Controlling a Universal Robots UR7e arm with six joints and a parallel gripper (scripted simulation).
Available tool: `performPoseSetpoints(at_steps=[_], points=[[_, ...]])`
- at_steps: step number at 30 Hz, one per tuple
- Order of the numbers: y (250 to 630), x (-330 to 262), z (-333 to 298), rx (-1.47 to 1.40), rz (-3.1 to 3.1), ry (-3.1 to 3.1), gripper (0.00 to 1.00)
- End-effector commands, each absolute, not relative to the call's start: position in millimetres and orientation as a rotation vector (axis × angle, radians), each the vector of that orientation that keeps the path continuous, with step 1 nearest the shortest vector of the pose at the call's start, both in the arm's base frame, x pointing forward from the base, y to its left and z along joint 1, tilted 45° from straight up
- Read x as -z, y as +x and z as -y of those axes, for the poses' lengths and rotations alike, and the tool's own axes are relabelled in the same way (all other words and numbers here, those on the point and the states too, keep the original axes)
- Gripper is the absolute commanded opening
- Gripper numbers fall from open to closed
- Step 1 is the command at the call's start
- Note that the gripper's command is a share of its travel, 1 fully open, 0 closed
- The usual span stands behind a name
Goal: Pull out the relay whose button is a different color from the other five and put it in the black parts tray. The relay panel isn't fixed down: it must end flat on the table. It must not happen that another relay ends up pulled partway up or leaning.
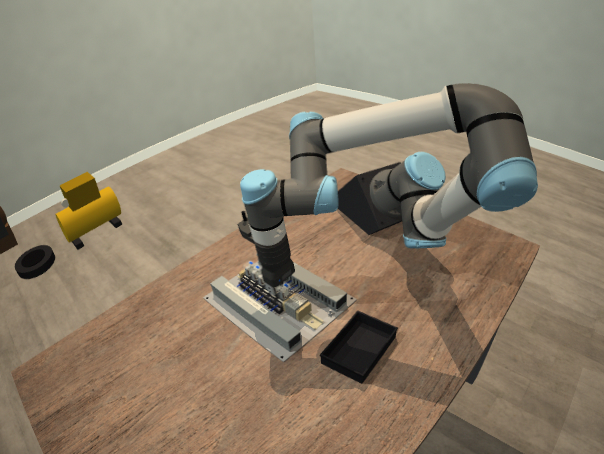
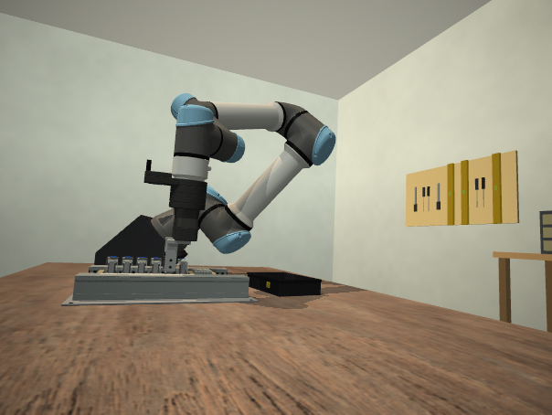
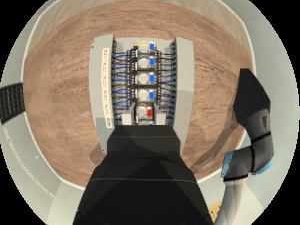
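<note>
The grey relay panel (image 1: 280, 305) lies flat on the wooden table, with a row of relays between two grey ducts. In the wrist view the relays farther along the row show blue buttons (image 3: 151, 76); the nearest relay (image 3: 145, 113) has a red button. My gripper (image 1: 276, 286) points down at a tilt over the row and is shut on this red-button relay. In the side view the relay (image 2: 170, 258) is under my gripper (image 2: 171, 249). The black parts tray (image 1: 359, 344) sits on the table just right of the panel.
The arm's black base block (image 1: 372, 200) stands at the table's far side. A yellow compressor (image 1: 87, 207) and a black tyre (image 1: 34, 260) are on the floor to the left, off the table.
</note>
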State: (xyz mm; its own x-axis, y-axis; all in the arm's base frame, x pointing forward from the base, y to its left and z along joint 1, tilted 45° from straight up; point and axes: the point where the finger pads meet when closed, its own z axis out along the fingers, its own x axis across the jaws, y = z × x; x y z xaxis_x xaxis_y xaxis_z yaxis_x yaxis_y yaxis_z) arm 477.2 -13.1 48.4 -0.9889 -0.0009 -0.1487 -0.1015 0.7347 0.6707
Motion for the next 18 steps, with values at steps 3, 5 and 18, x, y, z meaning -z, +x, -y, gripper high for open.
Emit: performPoseSetpoints(at_steps=[3,5,18], points=[[477.6,-48.6,13.6,-1.096,-2.808,-0.09,0.0],[477.6,-48.6,13.6,-1.096,-2.808,-0.09,0.0],[476.9,-48.6,13.7,-1.087,-2.777,-0.07,0.0]])
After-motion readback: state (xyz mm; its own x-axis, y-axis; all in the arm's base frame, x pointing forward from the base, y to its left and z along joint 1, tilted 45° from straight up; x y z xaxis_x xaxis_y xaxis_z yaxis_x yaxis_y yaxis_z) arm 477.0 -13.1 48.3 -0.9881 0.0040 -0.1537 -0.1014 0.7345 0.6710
